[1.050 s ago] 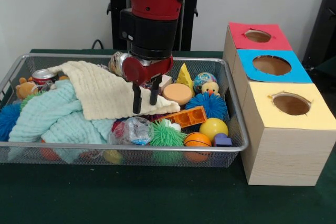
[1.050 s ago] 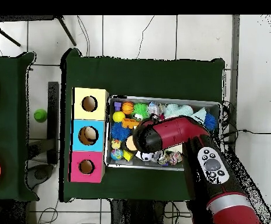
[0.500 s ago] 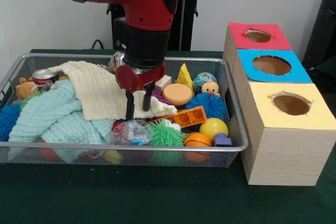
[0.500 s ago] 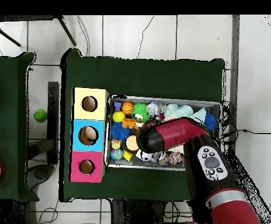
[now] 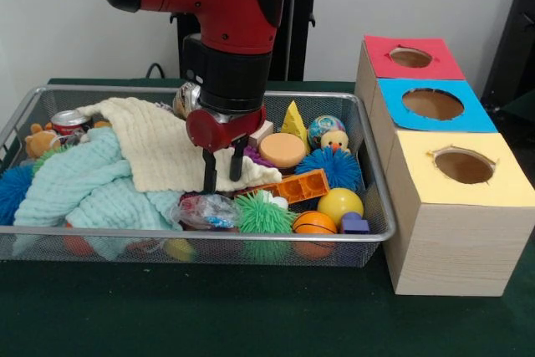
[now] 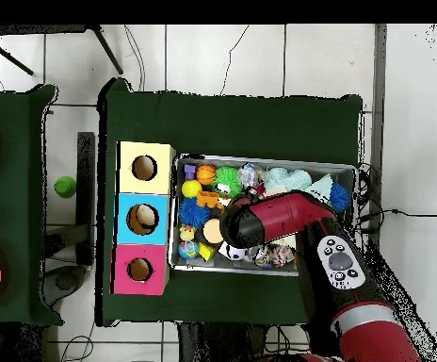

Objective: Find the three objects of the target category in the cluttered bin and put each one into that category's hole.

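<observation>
My gripper (image 5: 222,173) hangs open in the middle of the wire bin (image 5: 33,232), its fingertips just above the front edge of a cream cloth (image 5: 159,148). Nothing is between the fingers. Below them lie a crumpled clear-wrapped item (image 5: 205,211), a green spiky ball (image 5: 265,215) and an orange brick (image 5: 299,186). To the right stand three boxes with holes: red (image 5: 411,58), blue (image 5: 433,104) and yellow (image 5: 464,166). In the overhead view the arm (image 6: 269,219) covers the gripper over the bin (image 6: 347,170).
A mint cloth (image 5: 84,190) fills the bin's left side, with a can (image 5: 67,121) and a teddy bear (image 5: 40,140) behind it. On the right side lie a yellow ball (image 5: 339,204), a small basketball (image 5: 316,223), a blue spiky ball (image 5: 338,166), a peach disc (image 5: 282,149) and a yellow wedge (image 5: 294,121).
The gripper has shifted a little left and lower over the cream cloth's edge, still open. The clear-wrapped item looks slightly flatter and further left.
</observation>
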Available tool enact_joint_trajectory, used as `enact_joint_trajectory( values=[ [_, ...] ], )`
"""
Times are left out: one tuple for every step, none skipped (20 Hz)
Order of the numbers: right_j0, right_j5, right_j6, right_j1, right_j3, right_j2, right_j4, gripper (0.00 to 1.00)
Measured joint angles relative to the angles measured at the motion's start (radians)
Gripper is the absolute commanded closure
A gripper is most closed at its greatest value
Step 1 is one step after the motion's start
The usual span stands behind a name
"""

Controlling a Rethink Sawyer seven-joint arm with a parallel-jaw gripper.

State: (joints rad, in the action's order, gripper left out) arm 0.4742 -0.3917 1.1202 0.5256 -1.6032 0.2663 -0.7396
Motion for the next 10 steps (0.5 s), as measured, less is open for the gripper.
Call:
enact_joint_trajectory(
  values=[
    [0.0,0.002,0.0,0.0,0.0,-0.002,0.0,0.0],
    [0.0,0.005,0.0,0.0,0.0,-0.005,0.0,0.0],
    [0.0,0.005,0.0,0.0,0.0,-0.006,0.0,0.0],
    [-0.001,0.007,0.0,0.001,0.0,-0.008,0.0,0.0],
    [-0.001,0.008,0.0,0.001,0.0,-0.01,0.0,0.0],
    [-0.001,0.009,0.0,0.003,0.0,-0.012,0.0,0.0],
    [-0.001,0.009,0.0,0.004,0.0,-0.013,0.0,0.0],
    [-0.001,0.009,0.0,0.008,0.0,-0.014,0.0,0.0],
    [-0.001,0.009,0.0,0.009,0.0,-0.014,0.0,0.0],
    [-0.001,0.009,0.0,0.01,0.0,-0.014,0.0,0.0]
  ],
)
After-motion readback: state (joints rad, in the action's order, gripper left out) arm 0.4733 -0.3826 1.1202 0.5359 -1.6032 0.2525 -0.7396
